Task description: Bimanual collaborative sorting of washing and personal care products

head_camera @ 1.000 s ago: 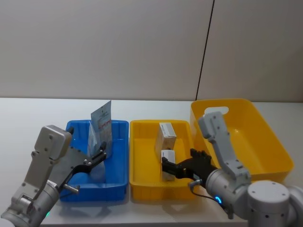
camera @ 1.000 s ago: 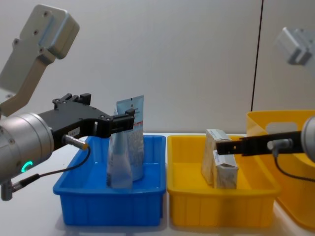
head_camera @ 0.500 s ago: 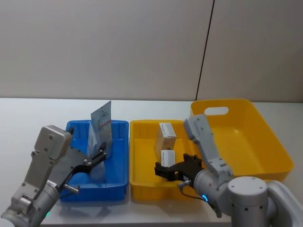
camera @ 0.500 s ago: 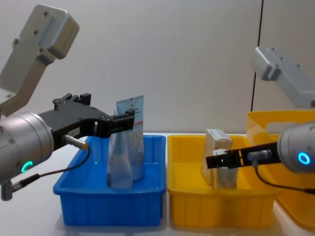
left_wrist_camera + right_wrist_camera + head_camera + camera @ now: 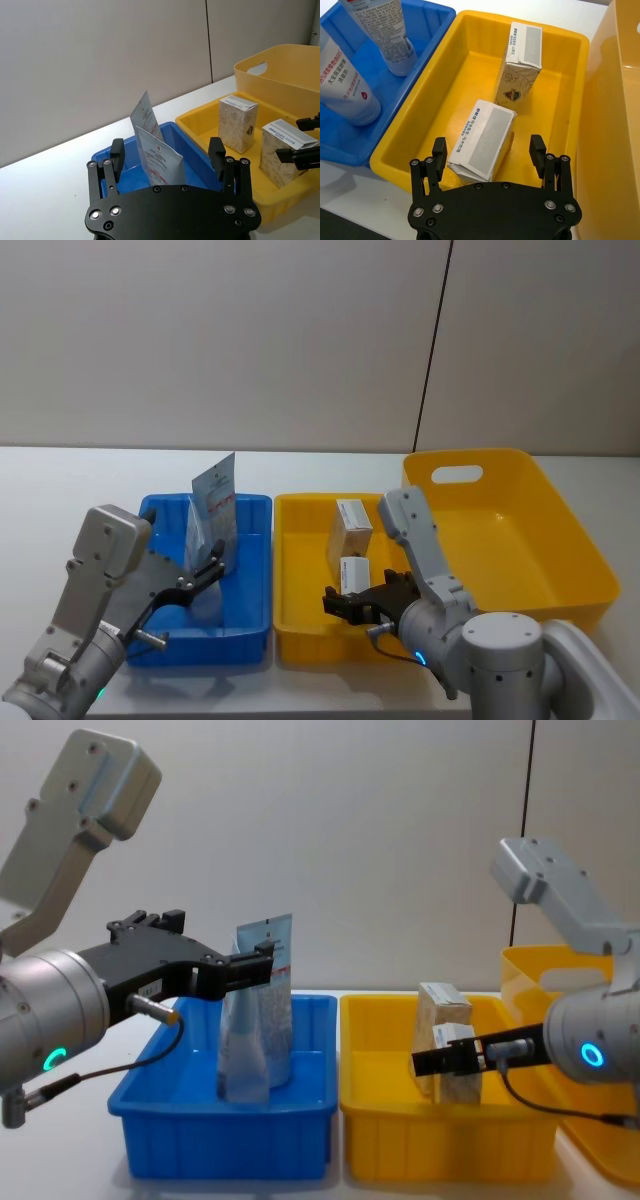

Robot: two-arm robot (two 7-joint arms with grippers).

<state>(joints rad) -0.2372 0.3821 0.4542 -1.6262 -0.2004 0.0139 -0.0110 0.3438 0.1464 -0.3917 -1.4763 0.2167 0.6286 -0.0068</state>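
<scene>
Two light-blue tubes [image 5: 213,505] stand in the blue bin [image 5: 252,585]; the right wrist view shows them as one tube [image 5: 380,30] beside another [image 5: 345,80]. My left gripper [image 5: 205,575] hovers open just in front of them, its fingers [image 5: 117,155] on either side of the nearer tube [image 5: 160,160] without touching it. Two beige and white boxes sit in the small yellow bin [image 5: 300,540]: the far box [image 5: 352,523] upright, the near box [image 5: 354,570] slightly turned. My right gripper [image 5: 350,602] is open around the upper part of the near box [image 5: 482,137].
A large yellow bin [image 5: 520,530] with a handle cut-out stands at the right, nothing inside it. The three bins sit side by side on a white table [image 5: 80,490], with a plain grey wall behind.
My right arm has swung left and its gripper has slid left around the near box. The left arm and the tubes have not moved.
</scene>
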